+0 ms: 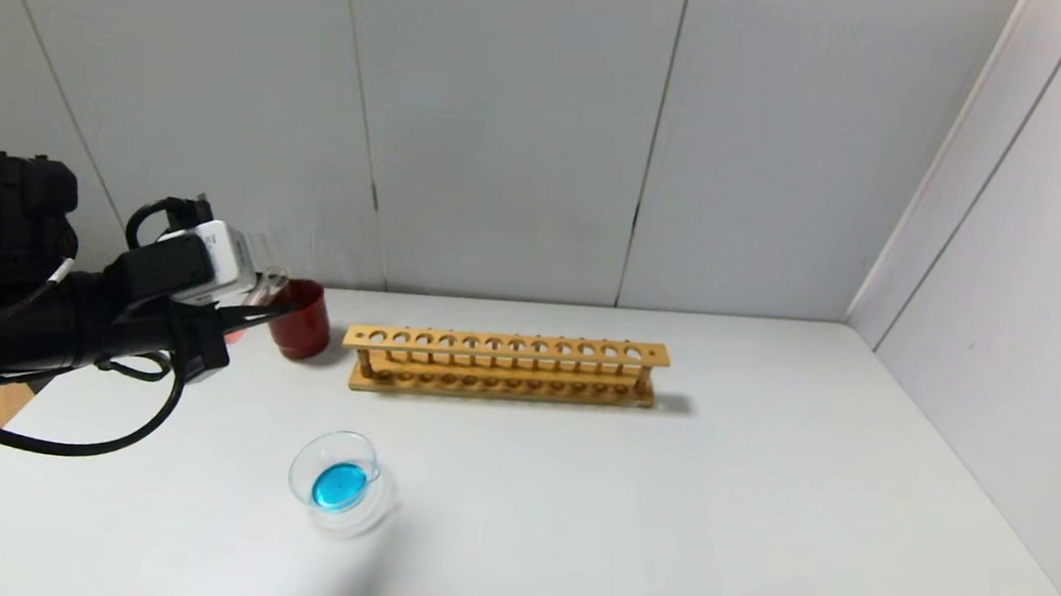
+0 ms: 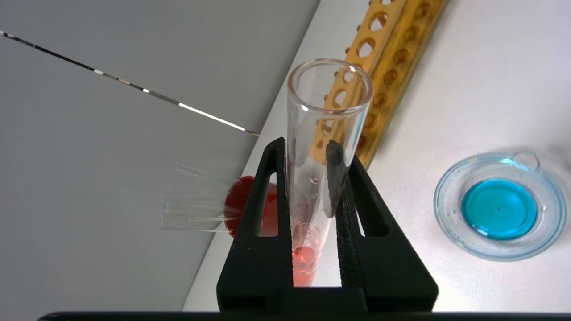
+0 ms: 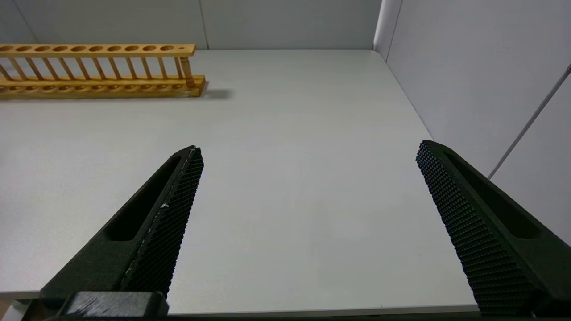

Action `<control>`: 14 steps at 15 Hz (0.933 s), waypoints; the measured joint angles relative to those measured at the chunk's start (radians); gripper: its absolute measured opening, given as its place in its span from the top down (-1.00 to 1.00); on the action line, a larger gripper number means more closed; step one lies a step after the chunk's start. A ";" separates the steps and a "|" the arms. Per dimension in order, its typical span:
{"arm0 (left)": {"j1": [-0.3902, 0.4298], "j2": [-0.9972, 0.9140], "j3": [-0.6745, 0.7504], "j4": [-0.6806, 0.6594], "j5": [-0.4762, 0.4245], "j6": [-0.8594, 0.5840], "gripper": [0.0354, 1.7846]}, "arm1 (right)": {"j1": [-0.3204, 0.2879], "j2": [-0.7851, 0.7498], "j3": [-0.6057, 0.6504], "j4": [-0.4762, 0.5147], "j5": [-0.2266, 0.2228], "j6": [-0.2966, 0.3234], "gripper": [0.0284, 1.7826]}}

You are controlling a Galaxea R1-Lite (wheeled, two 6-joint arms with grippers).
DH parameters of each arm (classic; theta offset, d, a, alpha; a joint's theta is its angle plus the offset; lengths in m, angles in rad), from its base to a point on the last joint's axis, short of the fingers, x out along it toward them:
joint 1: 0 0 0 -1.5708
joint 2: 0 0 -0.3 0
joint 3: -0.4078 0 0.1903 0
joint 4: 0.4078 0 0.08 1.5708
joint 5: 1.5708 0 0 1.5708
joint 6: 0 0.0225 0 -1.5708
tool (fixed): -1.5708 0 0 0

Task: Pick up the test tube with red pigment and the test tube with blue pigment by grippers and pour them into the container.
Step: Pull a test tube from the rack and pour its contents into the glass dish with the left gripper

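left arm: black, looped black cable
camera box: grey-white
right gripper fingers: black, pointed, dimpled pads

Left end effector fingers hide part of the red-pigment tube

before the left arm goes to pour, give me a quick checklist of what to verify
1. Left gripper shut on the test tube with red pigment: ok.
2. Red liquid sits at the tube's rounded end: ok.
3. Glass beaker upright on the table, holding blue liquid: ok.
4. Tube mouth over the beaker: not ok, the gripper is beside the dark red cup.
5. Right gripper open, holding nothing: ok.
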 joint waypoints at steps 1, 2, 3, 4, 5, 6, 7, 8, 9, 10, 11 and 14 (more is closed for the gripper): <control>0.000 0.001 0.003 0.000 -0.033 0.033 0.67 | 0.000 0.000 0.000 0.000 0.000 0.000 -0.96; 0.000 0.001 0.007 0.000 -0.068 0.074 0.67 | 0.000 0.000 0.000 0.000 0.000 0.000 -0.96; 0.001 0.001 0.011 -0.001 -0.080 0.109 0.67 | 0.000 0.000 0.000 0.000 0.000 0.000 -0.96; 0.001 0.001 0.014 -0.001 -0.083 0.134 0.67 | 0.000 0.000 0.000 0.000 0.000 0.000 -0.96; 0.001 0.001 0.016 -0.001 -0.083 0.157 0.67 | 0.000 0.000 0.000 0.000 0.000 0.000 -0.96; 0.001 0.001 0.016 -0.001 -0.083 0.188 0.67 | 0.000 0.000 0.000 0.000 0.000 0.000 -0.96; 0.001 0.003 0.016 -0.001 -0.083 0.220 0.67 | 0.000 0.000 0.000 0.000 0.000 0.000 -0.96; 0.003 0.006 0.017 -0.001 -0.083 0.253 0.67 | 0.000 0.000 0.000 0.000 0.000 0.000 -0.96; 0.003 0.010 0.017 -0.001 -0.081 0.277 0.67 | 0.000 0.000 0.000 0.000 0.000 0.000 -0.96; 0.003 0.016 0.014 -0.001 -0.079 0.296 0.67 | 0.000 0.000 0.000 0.000 0.000 0.000 -0.96; 0.003 0.023 0.013 -0.005 -0.078 0.314 0.67 | 0.000 0.000 0.000 0.000 0.000 0.000 -0.96; 0.003 0.045 0.025 -0.014 -0.083 0.343 0.67 | 0.000 0.000 0.000 0.000 0.000 0.000 -0.96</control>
